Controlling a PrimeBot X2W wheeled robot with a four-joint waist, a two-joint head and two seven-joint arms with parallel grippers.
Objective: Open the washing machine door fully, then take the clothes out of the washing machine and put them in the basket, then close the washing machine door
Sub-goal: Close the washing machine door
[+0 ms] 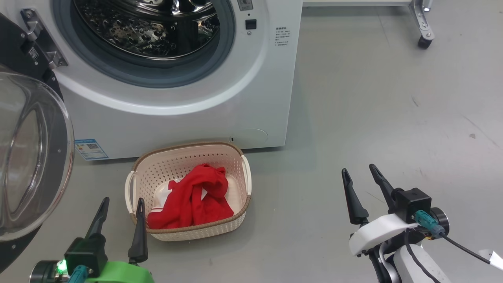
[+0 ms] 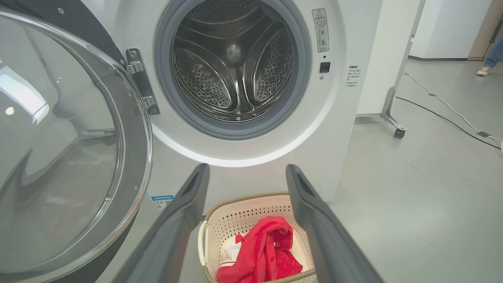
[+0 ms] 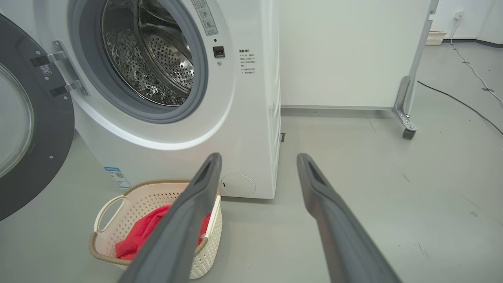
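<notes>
The white washing machine [image 1: 177,118] stands with its drum mouth bare. Its door [image 1: 27,157], black-rimmed with a glass bowl, is swung wide to the left. The red clothes [image 1: 196,198] lie in the cream basket [image 1: 245,177] on the floor before the machine. My left gripper [image 1: 122,200] is open, nothing in it, just left of the basket's front corner. My right gripper [image 1: 358,168] is open and holds nothing, well to the basket's right. The left wrist view looks into the drum of the washing machine [image 2: 235,70], past the door [image 2: 78,157], with the clothes [image 2: 263,251] in the basket [image 2: 212,236] below.
A white panel on a castor leg [image 1: 424,37] stands at the back right. Cables [image 2: 452,114] run across the grey floor [image 1: 393,118] to the right, and a person's foot [image 2: 484,70] shows far off. A second small basket [image 3: 434,37] sits by the far wall.
</notes>
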